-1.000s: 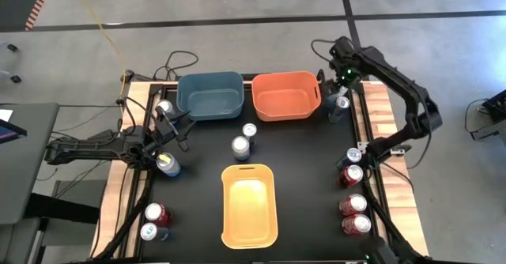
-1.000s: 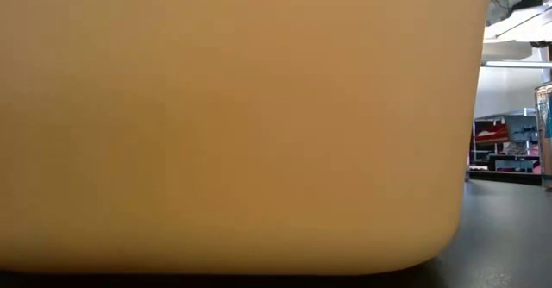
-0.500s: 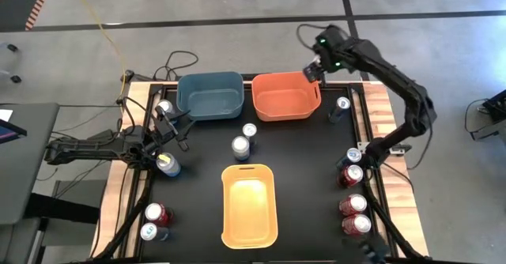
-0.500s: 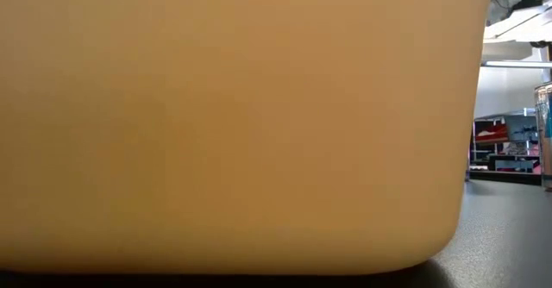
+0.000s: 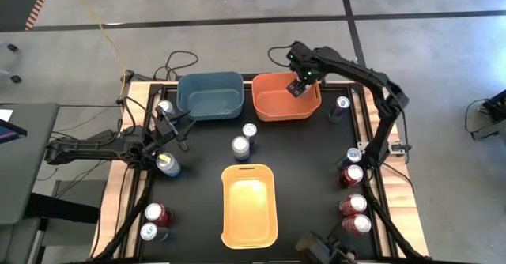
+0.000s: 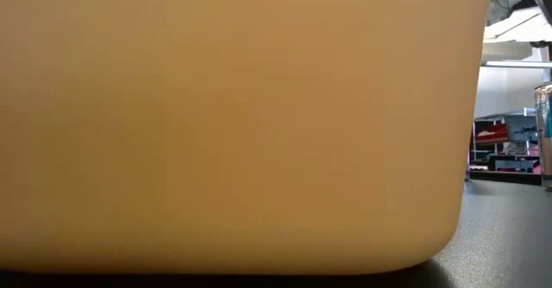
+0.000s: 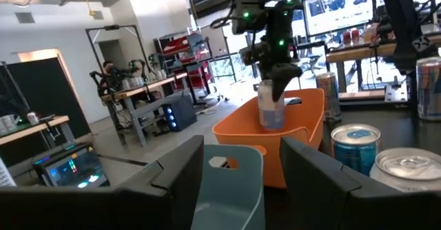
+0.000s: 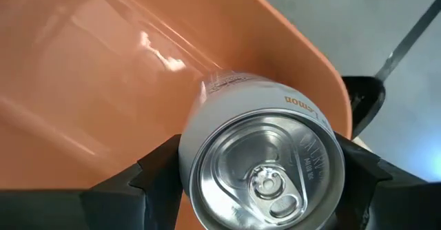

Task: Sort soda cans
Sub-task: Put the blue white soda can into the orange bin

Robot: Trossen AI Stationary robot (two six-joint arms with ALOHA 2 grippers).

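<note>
Overhead, the right claw [image 5: 298, 87] pinches a silver can [image 8: 265, 162], lettered "emon", above the orange bin [image 5: 273, 106].

A blue bin [image 5: 210, 95] and an orange bin [image 5: 285, 97] sit side by side at the black surface's [image 5: 304, 169] far edge, a yellow bin [image 5: 249, 205] nearer; cables [image 5: 178, 61] trail across the grey floor [image 5: 237, 27].

The right arm stretches up and inward across the far side, its dark two-fingered hand [image 5: 297, 87] pointing down, fingers clamped. The left arm waits low at the left edge, its hand [image 5: 158, 137] half-open.
</note>
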